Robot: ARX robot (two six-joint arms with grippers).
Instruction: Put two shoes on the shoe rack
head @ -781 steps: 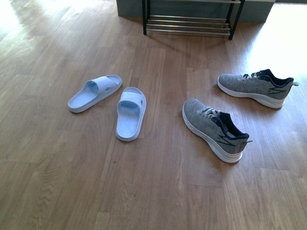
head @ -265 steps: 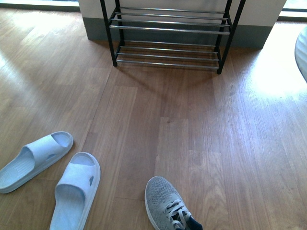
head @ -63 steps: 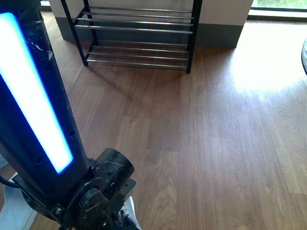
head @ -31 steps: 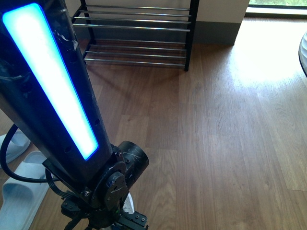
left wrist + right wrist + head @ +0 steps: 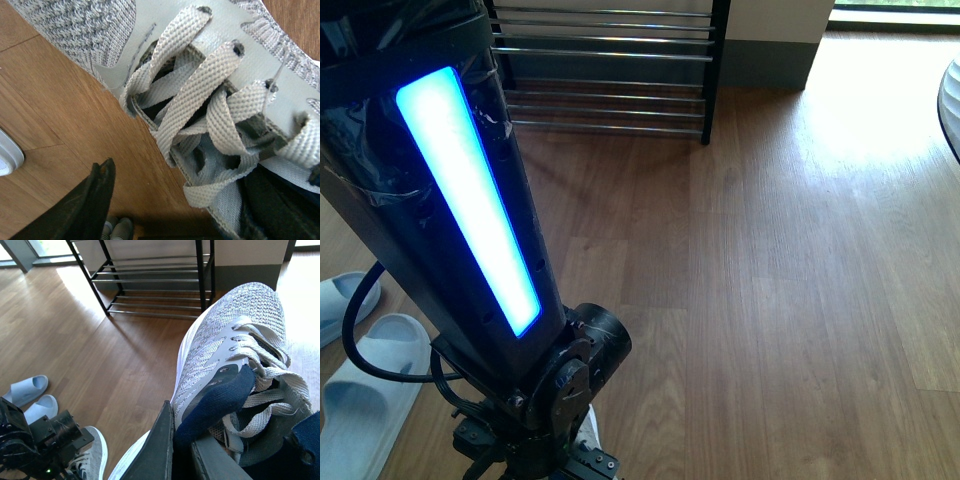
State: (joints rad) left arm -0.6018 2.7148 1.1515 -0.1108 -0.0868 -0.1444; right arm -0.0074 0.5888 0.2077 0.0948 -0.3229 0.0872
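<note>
The shoe rack (image 5: pixel 610 95) has slid further up the front view in the last half second. The lit left arm (image 5: pixel 470 200) has dropped lower across it, so the wrist is down at floor (image 5: pixel 800 280) level.

That matters: twelve seconds back both sneakers lay on the boards. Now one sneaker (image 5: pixel 235 340) rides up off the floor, toe aimed at the rack. The right fingers (image 5: pixel 161 450) are pinching its navy collar.

The second sneaker (image 5: pixel 210 115) lies on the floor, laces filling the left wrist view. The left fingers (image 5: pixel 97 200) are spread, with the visible one just beside the shoe and bare wood between. My read: the grab is next, and nothing is on the rack yet.

The count:
- one rack
- two grey sneakers
- two pale slippers, the nearer (image 5: pixel 365 400) and the farther (image 5: pixel 340 300), both off to the left
</note>
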